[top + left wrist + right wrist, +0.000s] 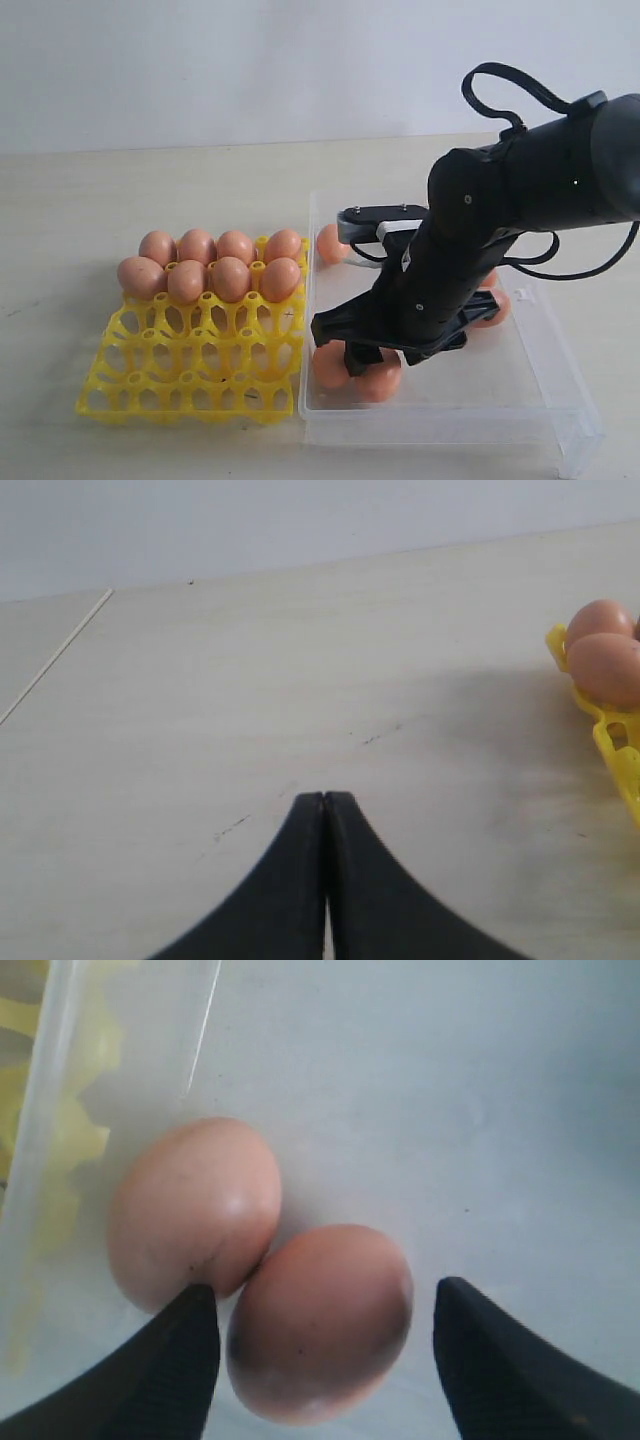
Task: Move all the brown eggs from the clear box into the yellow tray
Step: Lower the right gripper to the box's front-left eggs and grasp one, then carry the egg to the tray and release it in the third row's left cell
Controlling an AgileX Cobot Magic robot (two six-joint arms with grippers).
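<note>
Eight brown eggs (231, 278) fill the two back rows of the yellow tray (190, 378) in the exterior view. Each is seated in a cup with its long axis near upright; which end is up I cannot tell. The tray lies on the counter (80, 200), just beside the left wall of the clear box (480, 400). My right gripper (360, 358) is lowered into the box near its front left corner, and its fingers (175, 1370) stand wide apart, clamped on nothing. The right wrist view shows best what lies below: the centred egg (320, 1325) rests on its side on the box floor, its long axis slanting across the gap between the fingers. It touches the neighbour egg (195, 1210), which also lies on its side next to the box wall. One finger is close against both eggs and the other is clear of them. In the exterior view my arm (520, 190) covers the middle of the box, so only parts of a few other eggs show and their number cannot be made out. The left wrist view alone shows my left gripper (325, 800), pressed together and holding nothing, over bare counter. A tray corner and two eggs are cut off at that view's edge.
</note>
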